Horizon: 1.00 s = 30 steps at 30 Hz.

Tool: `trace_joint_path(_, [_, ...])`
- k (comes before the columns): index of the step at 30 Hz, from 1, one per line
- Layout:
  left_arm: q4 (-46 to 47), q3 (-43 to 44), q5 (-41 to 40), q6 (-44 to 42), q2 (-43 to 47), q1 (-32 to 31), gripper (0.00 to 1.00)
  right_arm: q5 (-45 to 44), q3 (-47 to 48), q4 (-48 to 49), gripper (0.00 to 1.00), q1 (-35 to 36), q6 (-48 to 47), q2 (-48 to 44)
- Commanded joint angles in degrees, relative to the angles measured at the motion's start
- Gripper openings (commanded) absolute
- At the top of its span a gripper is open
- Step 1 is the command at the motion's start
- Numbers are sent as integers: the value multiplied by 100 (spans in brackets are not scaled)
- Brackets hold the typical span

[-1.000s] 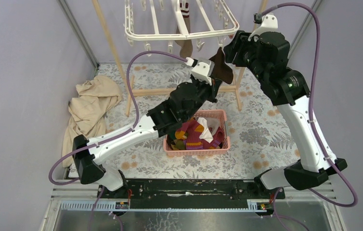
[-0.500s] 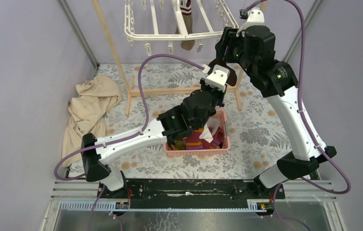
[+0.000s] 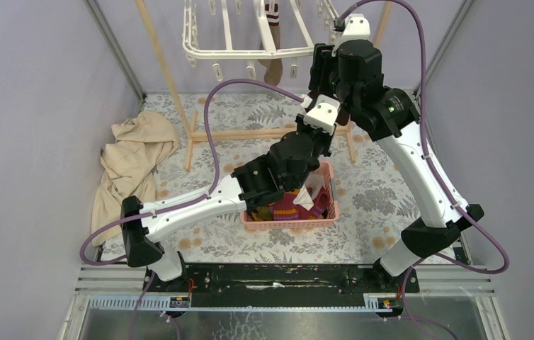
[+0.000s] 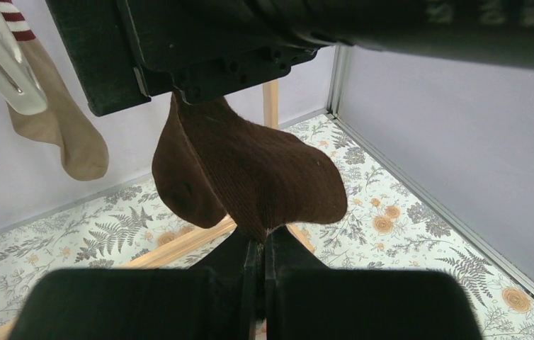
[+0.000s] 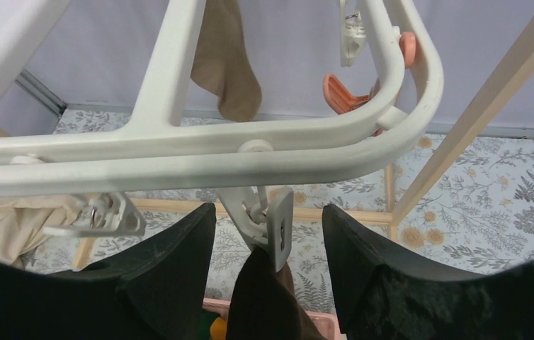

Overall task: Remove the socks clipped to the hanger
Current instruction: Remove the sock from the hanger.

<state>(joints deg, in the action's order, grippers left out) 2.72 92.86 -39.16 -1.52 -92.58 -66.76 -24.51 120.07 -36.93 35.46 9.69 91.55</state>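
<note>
Grips brown sock (image 4: pixel 250 170) w/ L end effector (image 4: pixel 260 248), pinched shut; straddles its clip (image 5: pixel 276 230) on hanger (image 5: pixel 179 159) w/ R end effector (image 5: pixel 268 212), wide apart.

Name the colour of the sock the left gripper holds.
The sock is dark brown, clearest in left wrist view.

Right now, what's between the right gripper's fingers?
A white clip of the hanger, pinching the top of the brown sock. It hangs in the gap between the open fingers; right wrist view shows it.
</note>
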Motion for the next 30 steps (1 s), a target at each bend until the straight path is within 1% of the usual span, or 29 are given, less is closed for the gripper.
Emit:
trace_joint_path(1, [62, 165, -101, -111, -12, -39, 0, -458, 121, 426, 64, 66, -217, 12])
trace_joint_path(12, [-26, 65, -49, 22, 67, -39, 0, -516, -329, 1261, 65, 70, -258, -30])
trace_joint_path(14, [-37, 43, -40, 45, 91, -39, 0, -507, -317, 1304, 64, 66, -272, 6])
trace_joint_path(15, [-41, 37, -33, 54, 98, -39, 0, -495, -319, 1329, 61, 69, -264, 16])
trace_joint_path(20, [-70, -38, -48, 85, 175, -39, 0, -462, -494, 1525, 38, 73, -248, -100])
trace_joint_path(24, [-71, -111, -63, 129, 260, -39, 0, -403, -490, 1531, 16, 70, -252, -133])
trace_joint_path(26, [-78, -154, -78, 139, 292, -40, 0, -380, -487, 1515, 7, 70, -250, -136])
trace_joint_path(27, [-80, -166, -94, 138, 313, -39, 0, -367, -504, 1513, 4, 70, -237, -142])
trace_joint_path(30, [-75, -250, -126, 140, 412, -39, 0, -349, -558, 1522, 2, 68, -208, -172])
